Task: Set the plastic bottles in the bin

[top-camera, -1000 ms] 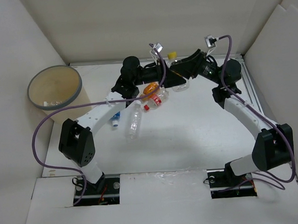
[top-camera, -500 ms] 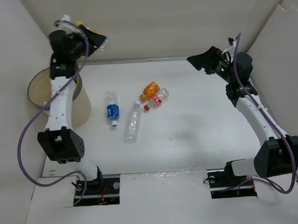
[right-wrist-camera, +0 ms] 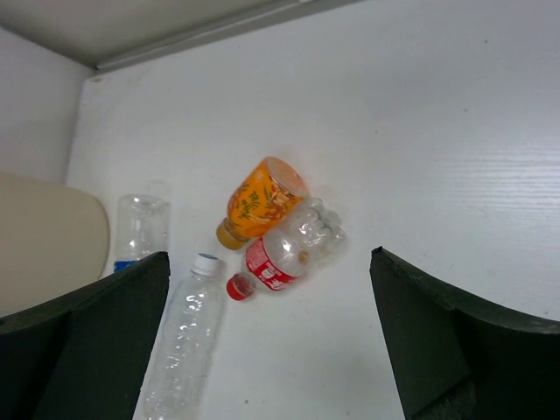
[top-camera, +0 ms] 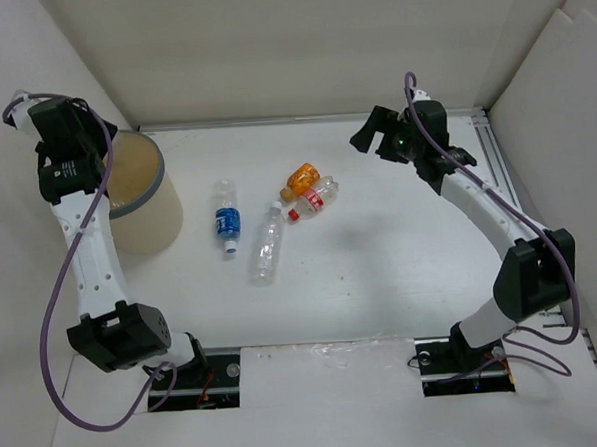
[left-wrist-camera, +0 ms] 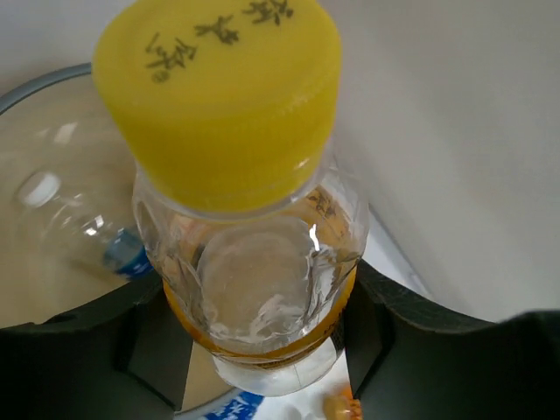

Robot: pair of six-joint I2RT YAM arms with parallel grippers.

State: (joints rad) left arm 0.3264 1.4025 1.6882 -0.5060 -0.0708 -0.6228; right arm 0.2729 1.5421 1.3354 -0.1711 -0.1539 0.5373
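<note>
My left gripper is opening around a clear yellow-capped bottle, cap-up over the bin. One clear bottle lies inside the bin. In the top view the left arm stands raised beside the cream bin. On the table lie a blue-label bottle, a clear bottle, an orange bottle and a red-label bottle. My right gripper hangs open above the back right of the table, empty, looking down at the orange bottle and red-label bottle.
White walls enclose the table on three sides. The bin stands close to the left wall. The loose bottles lie in a cluster left of the table's middle, the nearest a hand's width from the bin.
The left arm has swung from the table's middle up and left to the bin, carrying the yellow-capped bottle. The right gripper has opened and come down.
</note>
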